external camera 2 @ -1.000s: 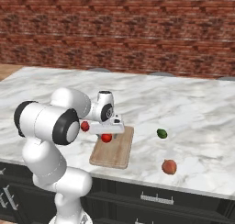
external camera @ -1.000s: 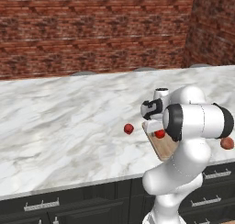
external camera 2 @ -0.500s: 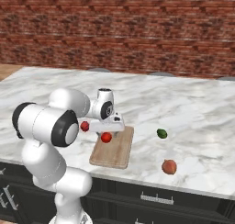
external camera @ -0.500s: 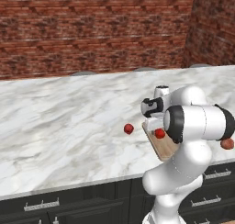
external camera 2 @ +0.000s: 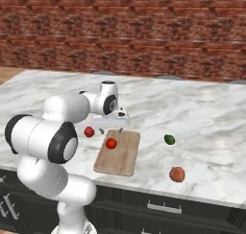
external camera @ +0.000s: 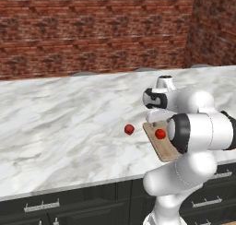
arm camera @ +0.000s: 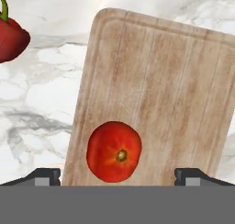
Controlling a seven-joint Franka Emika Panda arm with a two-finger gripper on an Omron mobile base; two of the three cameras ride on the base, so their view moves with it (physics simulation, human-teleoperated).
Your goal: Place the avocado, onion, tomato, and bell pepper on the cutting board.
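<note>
We see the two-finger tool (external camera 2: 111, 129) hovering just above the far end of the flat rectangular light-brown wooden cutting board (external camera 2: 123, 156), its jaws spread wide and holding nothing; in the hand view its two dark fingertips (arm camera: 43, 176) stand far apart at either side of the board (arm camera: 170, 94). A round red tomato (arm camera: 114, 151) lies on the board between those tips, near the board's edge (external camera 2: 111, 143). From the left base view the same tomato (external camera: 160, 134) sits on the board (external camera: 161, 148) just beside the arm. The red bell pepper with a green stem (arm camera: 9, 37) rests on the white marble desk (external camera 2: 202, 113) just off the board's side, apart from it (external camera 2: 89, 131) (external camera: 129, 129). The small dark green oval avocado (external camera 2: 169, 139) lies on the desk on the board's other side, and the pale peach-tan round onion (external camera 2: 177, 174) sits nearer the desk's front edge, both well apart from the board.
</note>
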